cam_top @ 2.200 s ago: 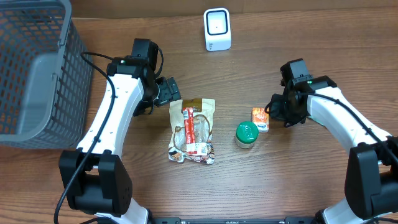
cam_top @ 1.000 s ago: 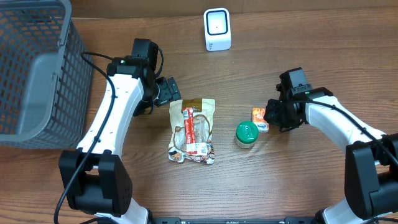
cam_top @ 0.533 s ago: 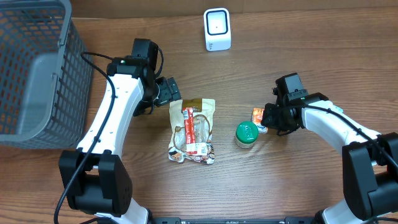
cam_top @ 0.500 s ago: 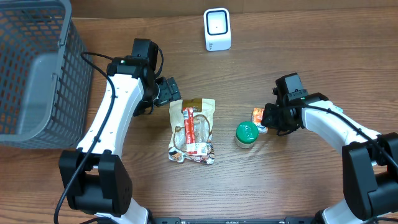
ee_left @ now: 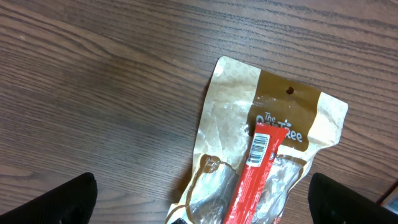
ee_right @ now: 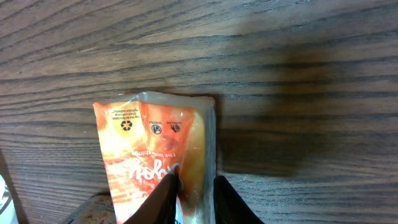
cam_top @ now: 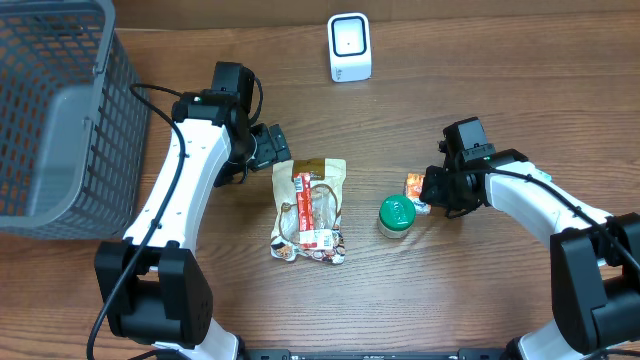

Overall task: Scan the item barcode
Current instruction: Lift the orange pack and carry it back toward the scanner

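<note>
A small orange snack packet (cam_top: 414, 184) lies on the wooden table right of centre. My right gripper (cam_top: 433, 190) is part open around its right edge. In the right wrist view the two dark fingers (ee_right: 166, 198) stand apart around the packet's clear sealed side, with the gripper (ee_right: 194, 200) low in frame. The white barcode scanner (cam_top: 349, 47) stands at the back centre. My left gripper (cam_top: 272, 150) is open with nothing in it, hovering by the top left of a brown and gold bag (cam_top: 310, 208). The bag (ee_left: 267, 149) carries a red strip with a barcode between the left gripper's (ee_left: 202, 205) spread fingertips.
A jar with a green lid (cam_top: 396, 215) stands just left of the orange packet. A grey wire basket (cam_top: 60, 110) fills the far left. Bare wood lies between the items and the scanner.
The right arm came down and to the left onto the orange packet and has held still for the last half second. The left arm has not moved.
</note>
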`<state>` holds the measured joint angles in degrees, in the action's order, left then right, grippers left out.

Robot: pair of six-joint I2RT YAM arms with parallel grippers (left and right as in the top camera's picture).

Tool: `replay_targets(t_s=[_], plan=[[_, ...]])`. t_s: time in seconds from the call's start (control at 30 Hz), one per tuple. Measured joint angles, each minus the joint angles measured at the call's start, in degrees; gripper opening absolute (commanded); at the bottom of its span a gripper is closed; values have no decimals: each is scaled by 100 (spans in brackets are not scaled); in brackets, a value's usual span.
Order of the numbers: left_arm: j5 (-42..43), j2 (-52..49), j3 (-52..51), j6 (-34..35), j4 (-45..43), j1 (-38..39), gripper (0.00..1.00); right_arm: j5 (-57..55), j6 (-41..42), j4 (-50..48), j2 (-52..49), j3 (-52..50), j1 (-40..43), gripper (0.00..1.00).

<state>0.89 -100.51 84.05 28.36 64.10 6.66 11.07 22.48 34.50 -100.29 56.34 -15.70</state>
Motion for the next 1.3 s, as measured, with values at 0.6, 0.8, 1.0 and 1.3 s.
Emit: replay_targets(t_s=[0.6, 0.8, 1.0, 1.3], plan=[[2, 0, 2, 2, 2, 0, 100, 9, 11, 101, 0, -2, 0, 18], [0, 0, 2, 2, 0, 0, 100, 11, -2, 98, 0, -2, -4, 4], [0, 0, 2, 0, 0, 0, 100, 11, 2, 83, 13, -7, 9, 4], [0, 0, 2, 2, 0, 0, 100, -13, -308, 210, 938, -4, 380, 4]])
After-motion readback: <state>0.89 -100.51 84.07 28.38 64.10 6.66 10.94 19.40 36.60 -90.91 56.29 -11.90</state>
